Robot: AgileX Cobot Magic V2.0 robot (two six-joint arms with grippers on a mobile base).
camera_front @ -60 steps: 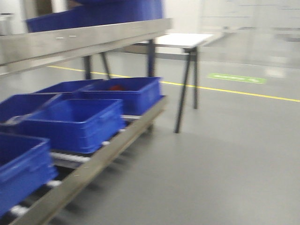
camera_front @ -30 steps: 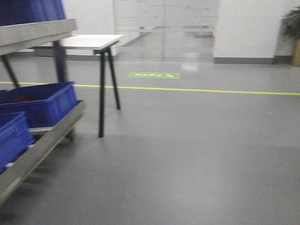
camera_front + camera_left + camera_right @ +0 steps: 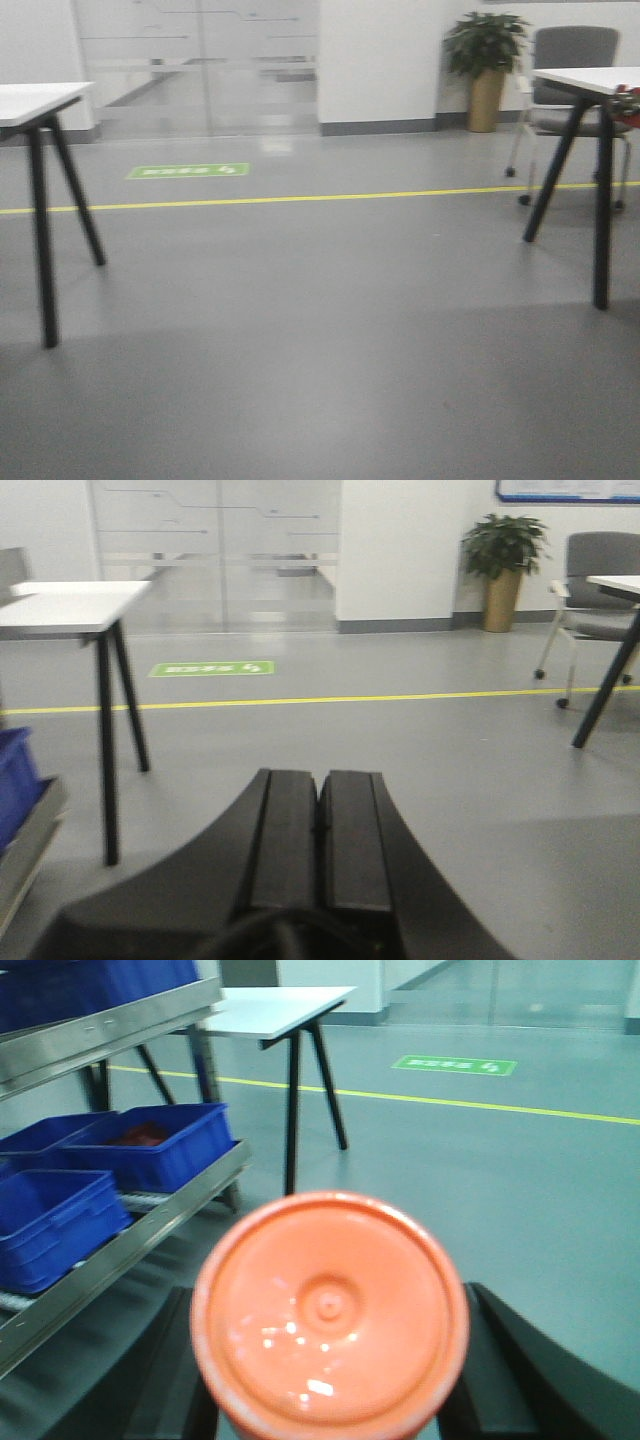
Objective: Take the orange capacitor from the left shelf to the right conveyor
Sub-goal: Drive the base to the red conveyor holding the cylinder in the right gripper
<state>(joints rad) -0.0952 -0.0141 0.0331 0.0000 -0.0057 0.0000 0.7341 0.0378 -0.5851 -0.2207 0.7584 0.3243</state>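
Note:
In the right wrist view the orange capacitor fills the lower middle, its round end face toward the camera. My right gripper is shut on it, with a black finger on each side. The left shelf, a shiny steel lip, lies behind at the upper left of that view. My left gripper is shut with its two black pads pressed together and nothing between them, hanging above bare grey floor. The right conveyor is out of view.
Blue bins sit on the rack's lower level. Ahead, a white-topped table stands at the left and another table at the right, with a chair and potted plant behind. A yellow line crosses the floor.
The front view has swung to the right. The shelf and blue bins slid out past the left edge, and the right-hand table, chair and plant came into view.

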